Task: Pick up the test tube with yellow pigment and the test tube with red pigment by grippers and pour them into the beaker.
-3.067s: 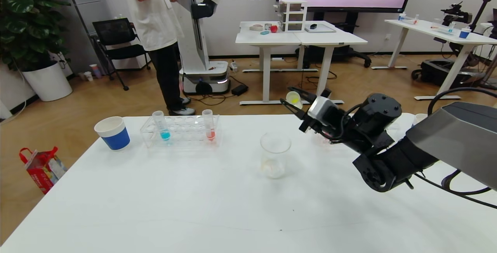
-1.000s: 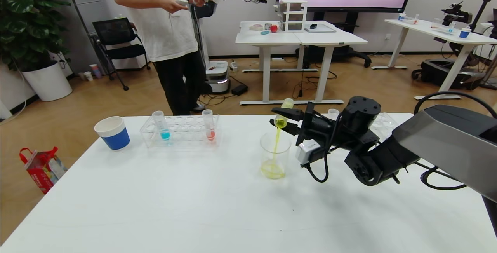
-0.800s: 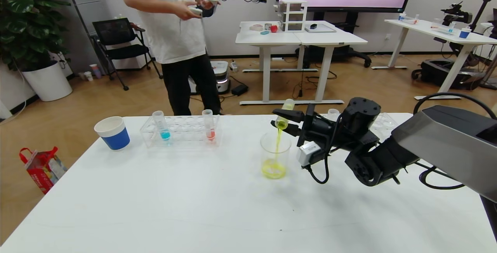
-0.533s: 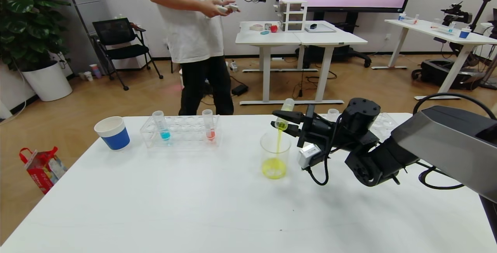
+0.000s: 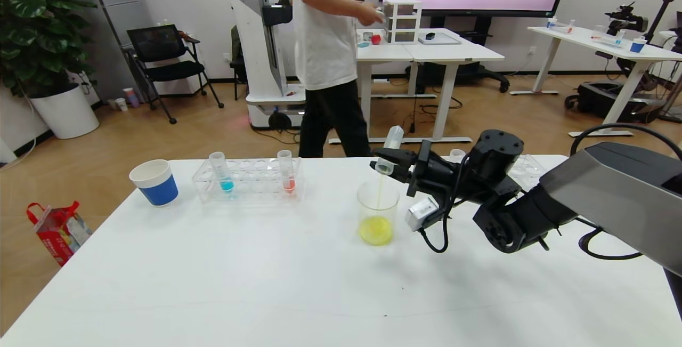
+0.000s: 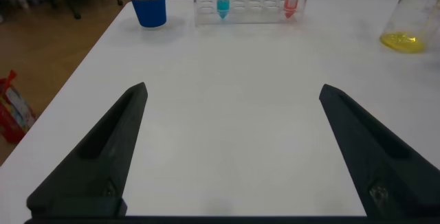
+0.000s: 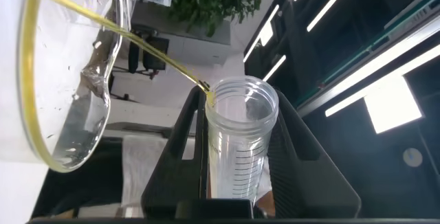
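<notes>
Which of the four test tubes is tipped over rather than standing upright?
The test tube with yellow pigment, held in the right hand above the beaker. The blue-liquid tube and red tube stand upright in the rack.

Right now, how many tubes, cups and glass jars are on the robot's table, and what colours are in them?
Test tubes: 4, one held tipped by the right gripper, the test tube with yellow pigment, a blue tube and the test tube with red pigment in the rack, and one more in the rack behind the right arm.
Paper cups: 2, the blue cup and one behind the right arm.
Beakers: 1, the beaker, yellow inside.
Total: 7.
</notes>
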